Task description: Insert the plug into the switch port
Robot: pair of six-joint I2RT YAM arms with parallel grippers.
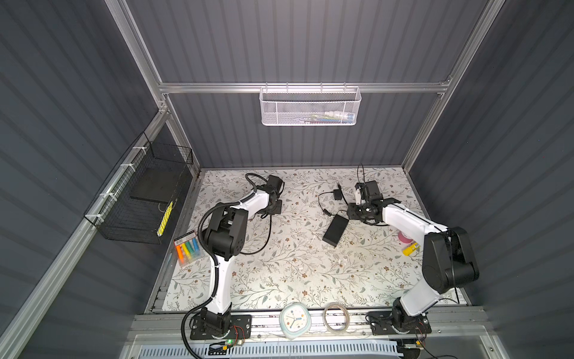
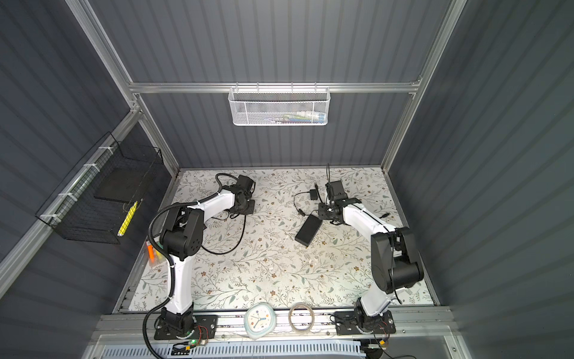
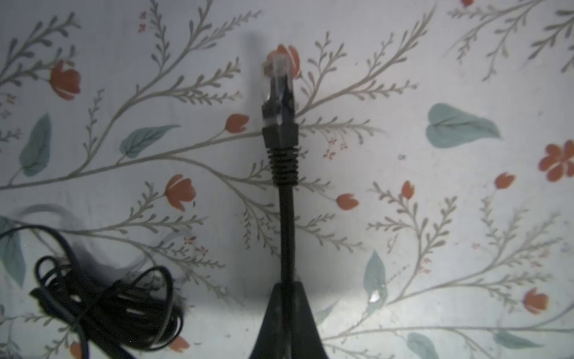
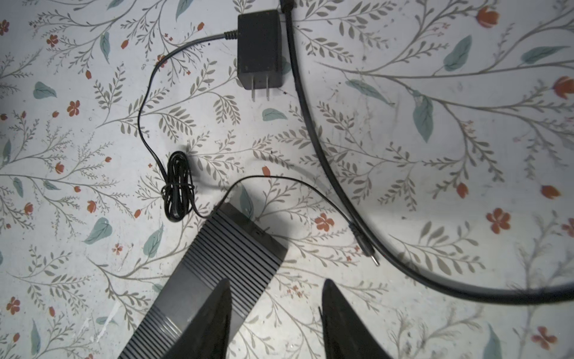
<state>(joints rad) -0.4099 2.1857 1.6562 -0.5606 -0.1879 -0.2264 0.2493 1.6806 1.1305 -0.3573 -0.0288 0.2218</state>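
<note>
Clear plastic tips the plug point(image 3: 281, 77), with a black ribbed boot behind it. It juts straight out ahead of the left gripper point(image 3: 287, 289), whose jaws are pinched tight on the cable point(image 3: 286, 230) a little behind the boot, probably so the tip is free to enter a socket. It hangs above the mat point(image 3: 435, 186), well apart from the switch point(image 1: 334, 230). That flat black box with a ribbed top lies askew, right of the mat's middle; its port shows in no view. The right gripper point(image 4: 275, 283) hovers over one end of the box, jaws half-spread and empty, likely poised to steady it.
</note>
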